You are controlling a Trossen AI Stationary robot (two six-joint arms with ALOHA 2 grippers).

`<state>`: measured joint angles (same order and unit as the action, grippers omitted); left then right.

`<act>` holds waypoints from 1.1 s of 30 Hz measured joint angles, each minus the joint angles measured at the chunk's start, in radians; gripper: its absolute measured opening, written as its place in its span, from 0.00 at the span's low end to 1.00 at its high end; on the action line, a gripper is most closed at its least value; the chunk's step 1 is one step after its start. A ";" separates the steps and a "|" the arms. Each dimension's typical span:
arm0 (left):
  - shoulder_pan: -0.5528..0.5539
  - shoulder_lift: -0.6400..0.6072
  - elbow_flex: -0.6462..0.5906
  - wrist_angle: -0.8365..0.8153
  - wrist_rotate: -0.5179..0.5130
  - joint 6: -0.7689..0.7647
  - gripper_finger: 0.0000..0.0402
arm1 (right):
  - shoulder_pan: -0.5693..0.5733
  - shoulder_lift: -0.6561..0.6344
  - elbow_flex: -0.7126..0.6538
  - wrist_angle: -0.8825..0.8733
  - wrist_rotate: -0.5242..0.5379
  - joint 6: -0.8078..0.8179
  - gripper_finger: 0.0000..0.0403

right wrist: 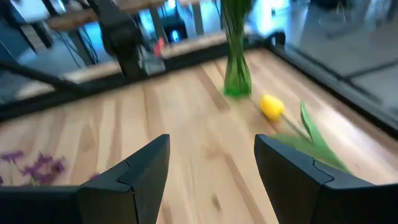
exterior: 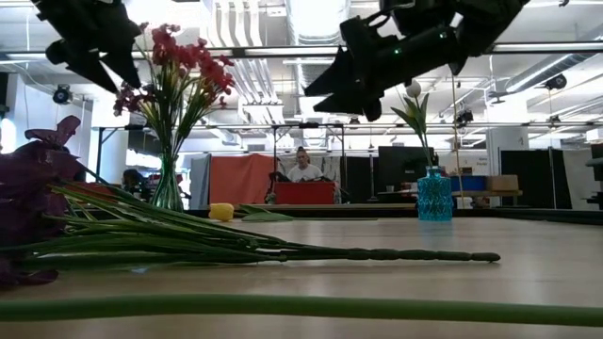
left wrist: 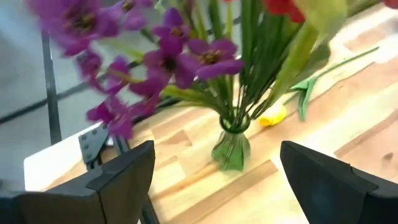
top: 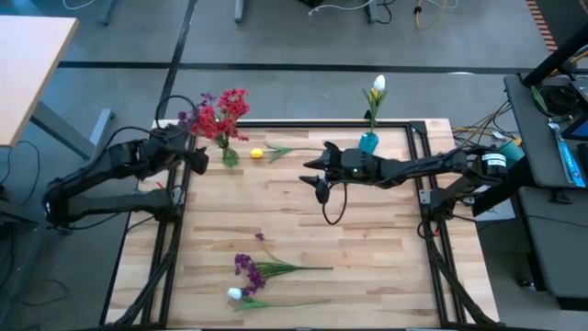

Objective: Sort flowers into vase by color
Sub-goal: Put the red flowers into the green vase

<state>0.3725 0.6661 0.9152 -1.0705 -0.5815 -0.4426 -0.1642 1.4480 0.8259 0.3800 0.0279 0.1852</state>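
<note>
A clear green vase (top: 230, 156) stands near the table's far left corner with red and purple flowers (top: 220, 112) in it. My left gripper (top: 198, 158) hovers open just left of the vase (left wrist: 232, 146), touching nothing. A yellow tulip (top: 257, 153) lies flat on the table right of the vase, its stem pointing right. My right gripper (top: 317, 175) is open above the table, right of the tulip (right wrist: 272, 107) and pointing toward it. A blue vase (top: 368, 142) at the far edge holds a white tulip. A purple flower (top: 250, 267) and a white tulip (top: 236, 294) lie near the near edge.
A black frame (top: 423, 198) borders the table on the left, right and far sides. A cable (top: 333, 210) hangs in a loop under my right gripper. The middle of the wooden table (top: 367, 248) is bare. In the low view a person (exterior: 303, 169) sits far behind the table.
</note>
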 joint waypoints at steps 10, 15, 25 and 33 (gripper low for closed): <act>-0.062 -0.066 -0.016 0.001 0.122 0.014 0.82 | 0.000 0.007 0.081 -0.140 0.001 -0.033 0.56; -0.167 -0.114 -0.125 0.215 0.118 0.084 0.82 | 0.000 0.007 0.082 -0.140 0.001 -0.047 0.56; -0.254 -0.107 -0.308 0.448 -0.234 0.107 0.82 | 0.000 0.007 0.082 -0.139 0.000 -0.047 0.56; -0.256 -0.112 -0.420 0.860 -0.304 0.399 0.81 | 0.000 0.008 0.082 -0.136 0.000 -0.047 0.56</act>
<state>0.1169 0.5536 0.4952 -0.2107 -0.8858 -0.0440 -0.1638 1.4555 0.9077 0.2440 0.0284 0.1383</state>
